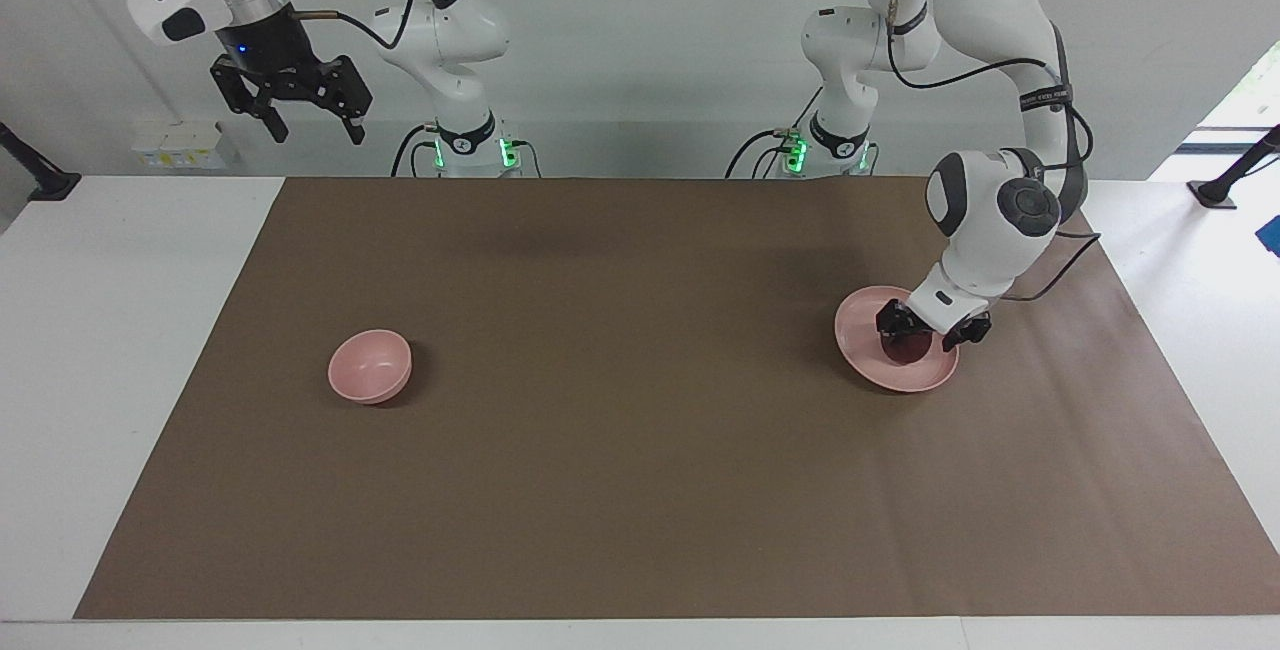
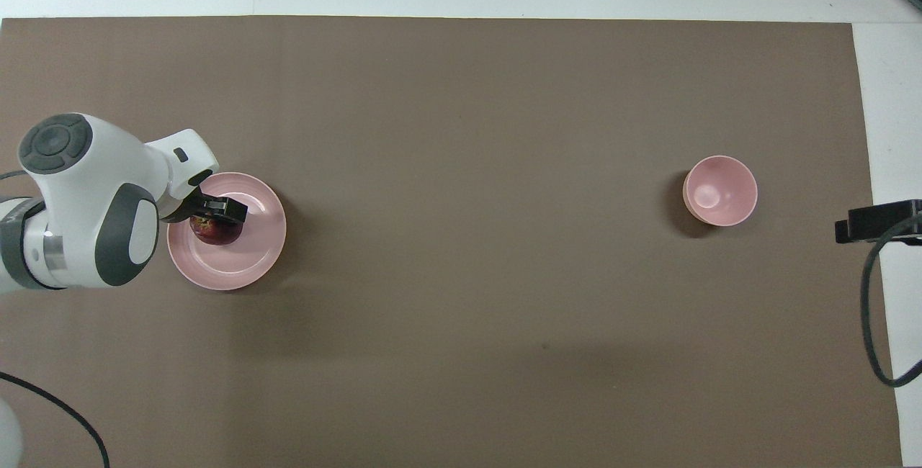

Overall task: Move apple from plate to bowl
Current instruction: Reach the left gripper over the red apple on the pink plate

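The dark red apple (image 1: 908, 353) (image 2: 214, 233) lies on the pale pink plate (image 1: 858, 332) (image 2: 253, 255), toward the left arm's end of the table. My left gripper (image 1: 926, 332) (image 2: 217, 216) has come down onto the plate and is open, with one finger on each side of the apple. It hides the apple's top. The small pink bowl (image 1: 370, 366) (image 2: 720, 191) stands empty toward the right arm's end. My right gripper (image 1: 296, 116) waits open, high above that end of the table.
A brown mat (image 1: 620, 410) covers most of the white table, with bare mat between plate and bowl. A black cable (image 2: 871, 309) hangs by the mat's edge at the right arm's end. Small white boxes (image 1: 180, 145) sit off the mat.
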Action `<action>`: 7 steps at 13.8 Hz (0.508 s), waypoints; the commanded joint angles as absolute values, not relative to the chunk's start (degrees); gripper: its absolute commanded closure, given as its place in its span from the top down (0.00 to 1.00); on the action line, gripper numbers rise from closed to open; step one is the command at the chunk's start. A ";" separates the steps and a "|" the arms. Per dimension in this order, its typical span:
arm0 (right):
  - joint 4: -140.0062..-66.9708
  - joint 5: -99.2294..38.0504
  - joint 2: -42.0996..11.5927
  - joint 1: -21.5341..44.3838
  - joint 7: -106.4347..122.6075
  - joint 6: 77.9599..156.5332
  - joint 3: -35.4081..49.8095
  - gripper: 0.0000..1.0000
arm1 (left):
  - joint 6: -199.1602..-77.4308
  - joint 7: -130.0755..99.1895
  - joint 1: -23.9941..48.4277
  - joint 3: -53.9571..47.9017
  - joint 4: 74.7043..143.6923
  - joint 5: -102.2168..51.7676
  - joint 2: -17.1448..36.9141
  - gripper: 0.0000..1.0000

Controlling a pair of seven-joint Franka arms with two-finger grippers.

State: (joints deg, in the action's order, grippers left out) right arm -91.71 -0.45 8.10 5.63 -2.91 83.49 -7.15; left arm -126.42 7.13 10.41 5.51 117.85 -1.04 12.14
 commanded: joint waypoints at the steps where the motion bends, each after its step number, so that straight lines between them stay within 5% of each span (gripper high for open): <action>1: -91.41 -1.05 8.26 5.54 -3.25 82.97 -7.21 1.00 | -127.01 6.77 10.81 5.89 120.76 -2.37 10.02 1.00; 2: -91.41 -1.05 8.26 5.54 -3.25 82.97 -7.21 1.00 | -125.87 6.77 10.98 5.89 120.76 -2.55 9.85 1.00; 4: -91.41 -1.14 8.26 5.54 -3.25 82.97 -7.21 1.00 | -123.41 6.77 12.03 5.71 119.80 -2.46 9.93 0.45; 6: -91.41 -1.06 8.26 5.54 -3.25 82.97 -7.21 1.00 | -121.48 6.68 12.57 5.71 116.91 -2.55 10.81 0.29; 7: -91.41 -1.05 8.26 5.54 -3.25 82.97 -7.29 1.00 | -118.25 6.68 12.48 5.80 114.72 -2.55 11.07 0.11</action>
